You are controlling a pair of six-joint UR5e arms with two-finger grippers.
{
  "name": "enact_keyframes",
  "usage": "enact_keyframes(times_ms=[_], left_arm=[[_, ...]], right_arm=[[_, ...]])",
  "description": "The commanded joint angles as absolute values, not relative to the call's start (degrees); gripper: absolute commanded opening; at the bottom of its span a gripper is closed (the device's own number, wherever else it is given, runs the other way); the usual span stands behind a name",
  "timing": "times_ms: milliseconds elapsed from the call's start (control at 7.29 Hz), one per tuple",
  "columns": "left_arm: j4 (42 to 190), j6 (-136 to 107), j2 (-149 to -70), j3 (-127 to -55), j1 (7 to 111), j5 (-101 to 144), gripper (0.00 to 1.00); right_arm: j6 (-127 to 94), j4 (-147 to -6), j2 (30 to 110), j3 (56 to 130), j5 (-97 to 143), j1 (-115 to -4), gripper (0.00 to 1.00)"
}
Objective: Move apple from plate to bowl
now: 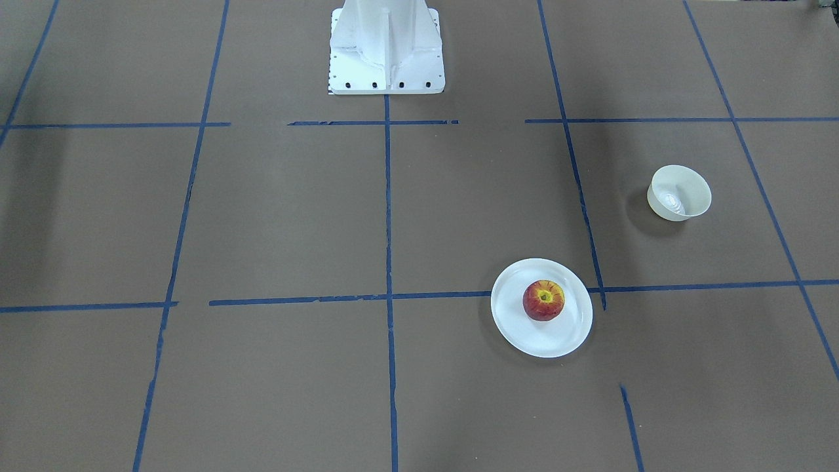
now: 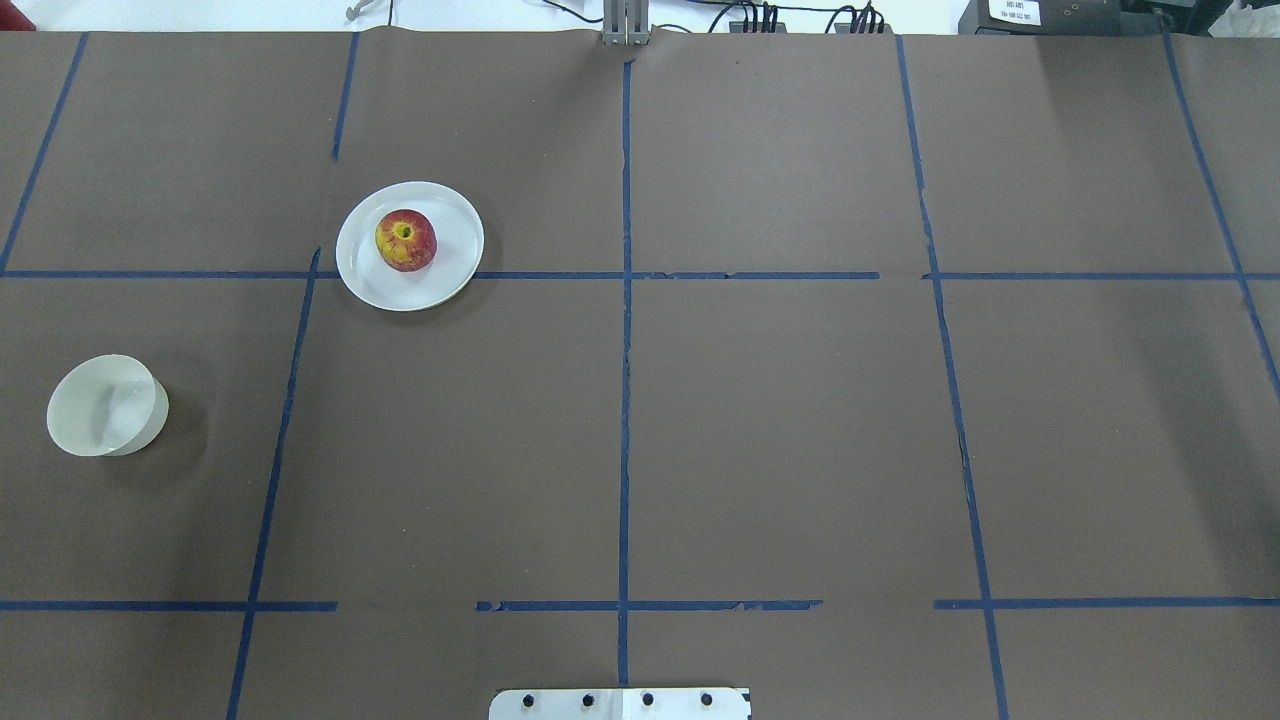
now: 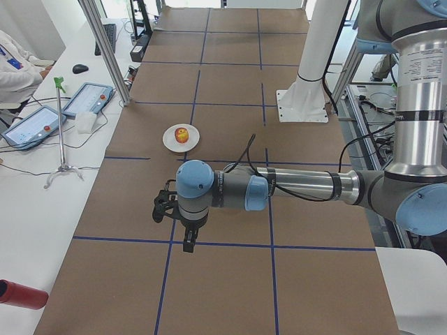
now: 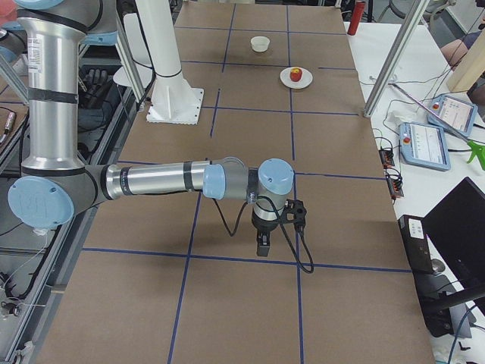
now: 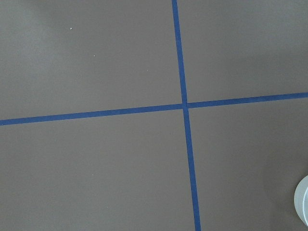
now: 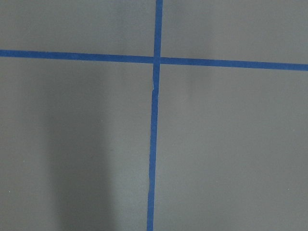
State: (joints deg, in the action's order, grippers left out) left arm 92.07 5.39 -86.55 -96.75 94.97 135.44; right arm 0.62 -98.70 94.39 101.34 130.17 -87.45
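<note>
Red apple (image 1: 543, 300) sits near the middle of the plate (image 1: 569, 335), stem hollow up. The bowl (image 1: 680, 192) stands well apart, on the robot's left half. The left gripper (image 3: 188, 241) and right gripper (image 4: 262, 246) hang over the table (image 3: 230, 279), seen only from the side, so I cannot tell whether the jaws are apart or together. Judgement: the reach is not yet begun. The left arm suits. It should descend plumb, jaws wide, and grip the apple's widest girth clear of the rim.

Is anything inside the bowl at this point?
Nothing shows inside the bowl: bare floor with a glint. Its near wall hides a strip of the inside. The apple sits on the plate.
</note>
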Motion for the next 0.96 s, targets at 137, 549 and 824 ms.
enact_keyframes(times_ms=[137,549,824], left_arm=[[92.0,5.2,-86.7,-96.9,94.3,135.6,1.00],[95.2,-19.5,-95.7,-96.6,76.1,135.4,1.00],[95.2,-35.5,-105.2,-96.6,66.4,134.9,1.00]], right_arm=[[0.6,-98.7,94.4,101.3,130.2,-87.5,1.00],[0.6,-98.7,94.4,101.3,130.2,-87.5,1.00],[0.6,-98.7,94.4,101.3,130.2,-87.5,1.00]])
